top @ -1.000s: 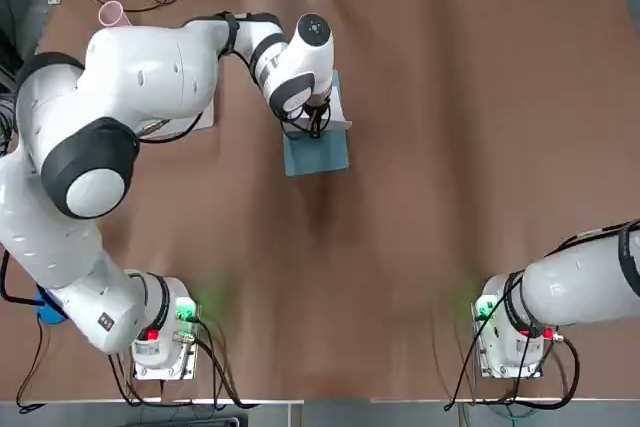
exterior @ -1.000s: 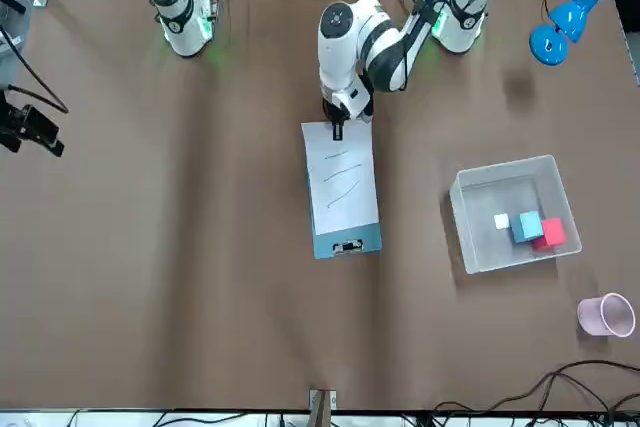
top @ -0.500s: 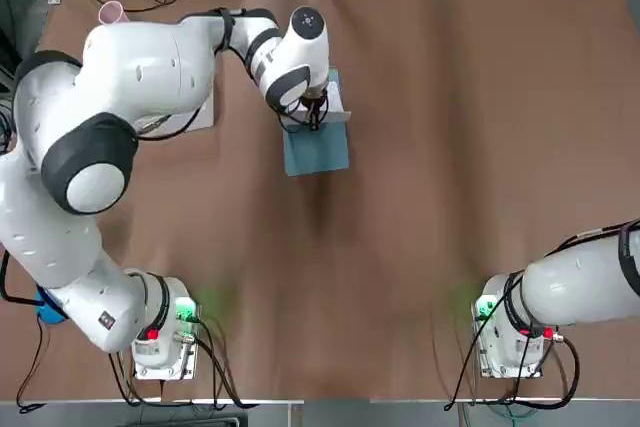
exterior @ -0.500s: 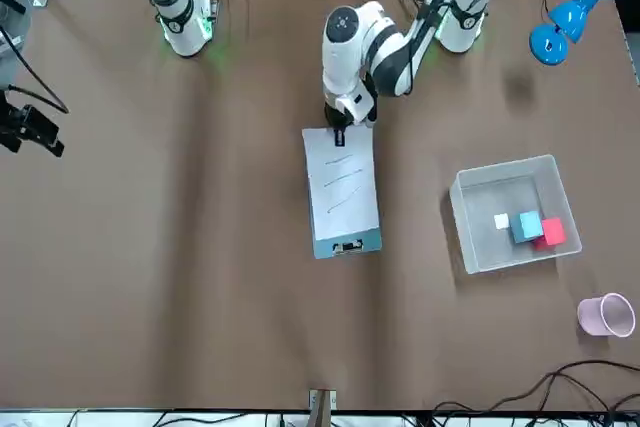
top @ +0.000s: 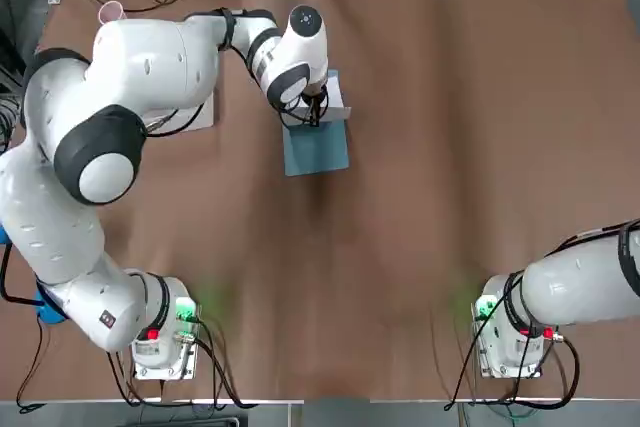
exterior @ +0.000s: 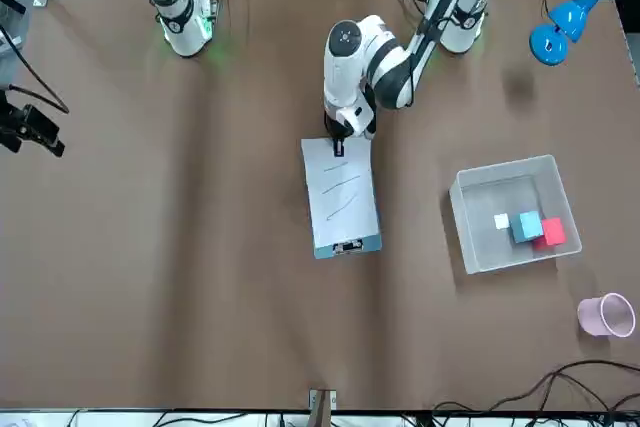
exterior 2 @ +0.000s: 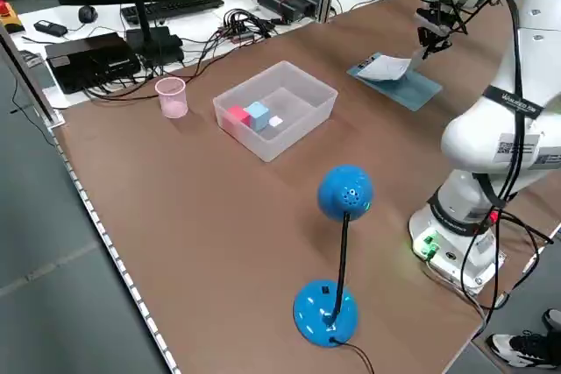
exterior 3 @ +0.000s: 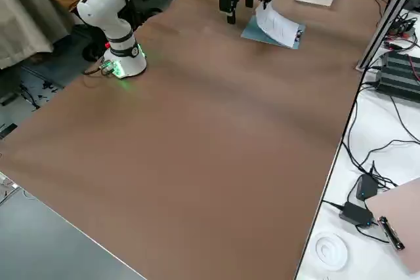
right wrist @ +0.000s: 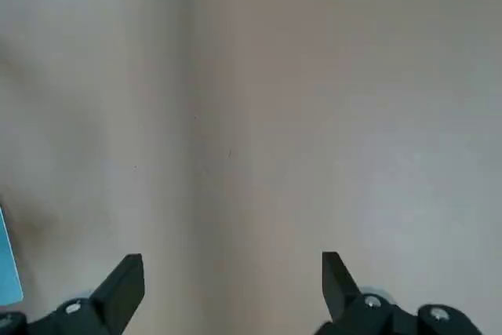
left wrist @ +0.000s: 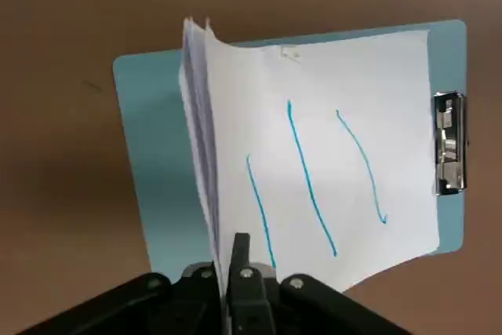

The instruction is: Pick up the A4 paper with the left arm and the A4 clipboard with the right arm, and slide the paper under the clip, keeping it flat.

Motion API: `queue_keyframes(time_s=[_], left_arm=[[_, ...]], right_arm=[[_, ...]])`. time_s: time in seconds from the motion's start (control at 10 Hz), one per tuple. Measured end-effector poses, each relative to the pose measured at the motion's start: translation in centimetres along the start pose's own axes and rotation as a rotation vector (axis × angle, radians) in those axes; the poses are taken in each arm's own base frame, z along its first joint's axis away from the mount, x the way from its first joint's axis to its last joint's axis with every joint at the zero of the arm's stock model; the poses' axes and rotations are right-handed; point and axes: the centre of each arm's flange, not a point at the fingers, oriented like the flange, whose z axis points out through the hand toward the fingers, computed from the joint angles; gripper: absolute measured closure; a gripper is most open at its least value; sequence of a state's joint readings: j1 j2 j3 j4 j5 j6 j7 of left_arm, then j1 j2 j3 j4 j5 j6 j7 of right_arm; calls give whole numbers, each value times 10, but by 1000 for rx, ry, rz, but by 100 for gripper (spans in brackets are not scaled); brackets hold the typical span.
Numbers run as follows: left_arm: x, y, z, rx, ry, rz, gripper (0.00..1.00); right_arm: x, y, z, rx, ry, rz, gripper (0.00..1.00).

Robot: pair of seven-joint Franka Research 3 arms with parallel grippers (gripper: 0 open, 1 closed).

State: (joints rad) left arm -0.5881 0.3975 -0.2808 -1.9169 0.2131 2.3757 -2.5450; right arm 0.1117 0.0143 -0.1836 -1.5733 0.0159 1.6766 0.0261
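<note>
The light blue A4 clipboard lies flat on the brown table, its clip on the short edge farthest from the robot. The white A4 paper, marked with blue pen lines, rests on the board. My left gripper is shut on the paper's near edge, which is lifted and curled off the board. In the left wrist view the paper's far edge reaches the clip. My right gripper is open over bare table, far from the board; its arm stays near its base.
A clear plastic bin with small coloured blocks stands on the robot's left of the board. A pink cup sits beyond it and a blue desk lamp stands near the left arm's base. Cables run along the far table edge.
My left gripper has moved a little away from the robot, sliding the paper along the board toward the clip. The right arm has not moved.
</note>
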Motion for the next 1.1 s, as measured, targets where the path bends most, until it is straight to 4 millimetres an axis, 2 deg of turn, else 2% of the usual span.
queue_keyframes(time_s=[0.2, 0.8, 0.9, 1.1], left_arm=[[5, 6, 0, -2, 1, 19, 99], [5, 9, -3, -7, -4, 18, 95], [5, 12, -5, -11, -8, 16, 90], [6, 22, -13, -26, -20, 16, 61]], right_arm=[[0, 0, 1, 0, -1, 0, 0], [2, -1, 5, -2, -8, 0, 0], [2, -1, 6, -2, -9, 0, 0], [3, -1, 7, -3, -12, 0, 0]])
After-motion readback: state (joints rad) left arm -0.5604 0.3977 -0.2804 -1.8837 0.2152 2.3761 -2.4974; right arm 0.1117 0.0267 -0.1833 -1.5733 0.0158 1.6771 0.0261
